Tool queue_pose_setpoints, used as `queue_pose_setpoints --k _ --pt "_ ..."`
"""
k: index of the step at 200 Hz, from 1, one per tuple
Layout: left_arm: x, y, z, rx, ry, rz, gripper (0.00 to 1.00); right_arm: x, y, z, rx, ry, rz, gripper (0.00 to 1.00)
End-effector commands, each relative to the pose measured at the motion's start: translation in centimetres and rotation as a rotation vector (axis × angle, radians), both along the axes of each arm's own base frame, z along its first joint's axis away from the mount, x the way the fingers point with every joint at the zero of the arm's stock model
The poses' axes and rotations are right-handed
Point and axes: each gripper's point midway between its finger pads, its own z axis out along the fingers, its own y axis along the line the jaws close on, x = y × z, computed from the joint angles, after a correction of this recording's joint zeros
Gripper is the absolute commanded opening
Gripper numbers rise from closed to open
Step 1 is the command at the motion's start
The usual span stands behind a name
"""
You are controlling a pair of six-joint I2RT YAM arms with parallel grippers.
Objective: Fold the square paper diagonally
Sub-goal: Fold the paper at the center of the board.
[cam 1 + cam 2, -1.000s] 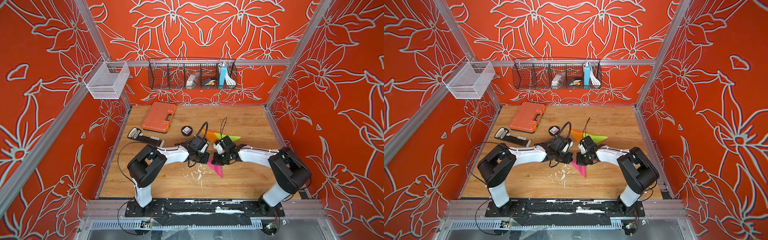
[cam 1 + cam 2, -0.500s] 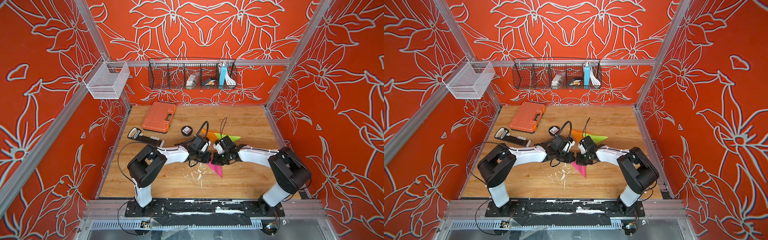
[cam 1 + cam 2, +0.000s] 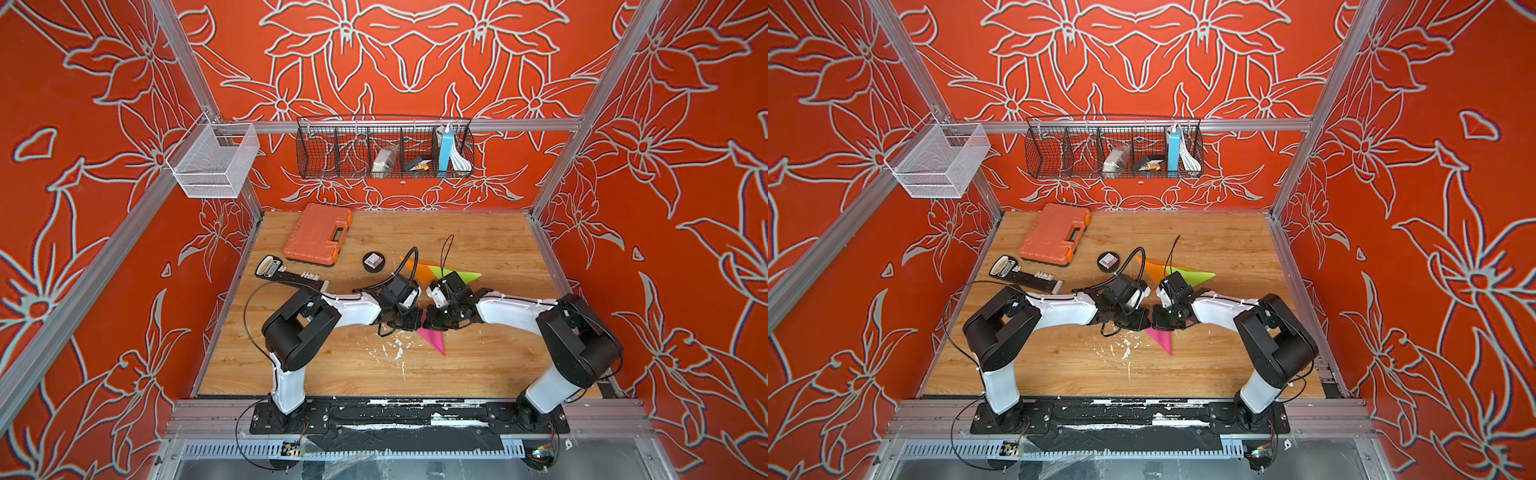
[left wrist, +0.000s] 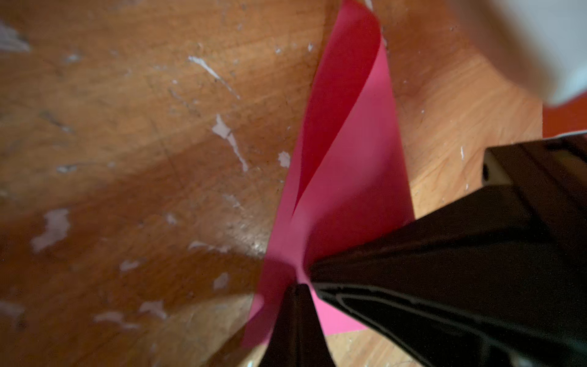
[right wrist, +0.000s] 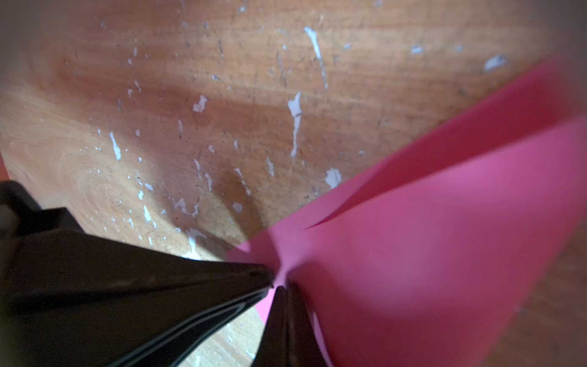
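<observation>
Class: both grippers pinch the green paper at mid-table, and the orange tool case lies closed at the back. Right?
No: the left gripper and the right gripper pinch the pink paper, not green; both wrist views show it. The orange tool case does lie closed at the back.

Left arm (image 3: pixel 353 309), right arm (image 3: pixel 511 305): white tapered link shells; bulky black joint housings; black base plates (image 3: pixel 266 417) under white pedestals. Thin black cables (image 3: pixel 414 249) looped above each wrist. Left end effector (image 4: pixel 297 287), right end effector (image 5: pixel 281 287): glossy black, wedge-shaped.
</observation>
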Motion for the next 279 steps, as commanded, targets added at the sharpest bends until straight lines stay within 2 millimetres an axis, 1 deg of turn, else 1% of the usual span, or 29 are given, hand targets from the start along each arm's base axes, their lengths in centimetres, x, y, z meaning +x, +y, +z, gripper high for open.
queue_pose_setpoints --k 1,17,37,69,86,105,118,136,158,183,195,214,246,279 --pt "-0.2 -0.4 -0.5 0.017 0.027 -0.013 0.00 -0.7 -0.9 -1.2 -0.058 0.024 -0.011 0.00" --pt "-0.3 -0.2 -0.7 0.028 0.032 -0.011 0.00 -0.6 -0.7 -0.6 -0.053 0.019 -0.002 0.00" --pt "-0.2 0.1 -1.0 0.044 0.031 -0.001 0.00 -0.2 -0.5 0.9 -0.046 0.004 0.012 0.03" --pt "-0.4 0.3 -1.5 0.063 0.051 0.004 0.00 0.2 -0.9 3.6 -0.029 -0.033 0.013 0.16" --pt "-0.4 0.4 -1.5 0.069 0.048 0.006 0.00 0.3 -1.5 4.7 -0.015 -0.047 0.005 0.22" --pt "-0.3 0.5 -1.4 0.071 0.043 0.008 0.00 0.3 -2.6 5.4 0.002 -0.051 -0.015 0.29" --pt "-0.2 0.5 -1.4 0.075 0.040 0.007 0.00 0.3 -3.5 5.7 0.019 -0.051 -0.031 0.34" --pt "-0.2 0.6 -1.4 0.079 0.037 0.009 0.00 0.2 -4.5 5.5 0.042 -0.042 -0.049 0.42" --pt "-0.2 0.7 -1.5 0.081 0.036 0.010 0.00 -0.2 -4.6 5.1 0.089 -0.014 -0.026 0.55" --pt "-0.2 0.7 -1.5 0.085 0.037 0.010 0.00 -0.4 -4.6 4.2 0.135 0.016 -0.027 0.64" --pt "-0.1 0.7 -1.5 0.085 0.037 0.013 0.00 -0.4 -4.6 3.7 0.150 0.028 -0.032 0.66" --pt "-0.2 0.8 -1.6 0.090 0.037 0.014 0.00 -0.3 -4.2 3.1 0.187 0.043 -0.034 0.67" --pt "-0.1 0.8 -1.7 0.095 0.039 0.016 0.00 0.0 -3.7 2.5 0.230 0.060 -0.059 0.58" --pt "0.0 0.9 -1.7 0.100 0.034 0.018 0.00 0.3 -3.3 2.0 0.260 0.066 -0.072 0.55"
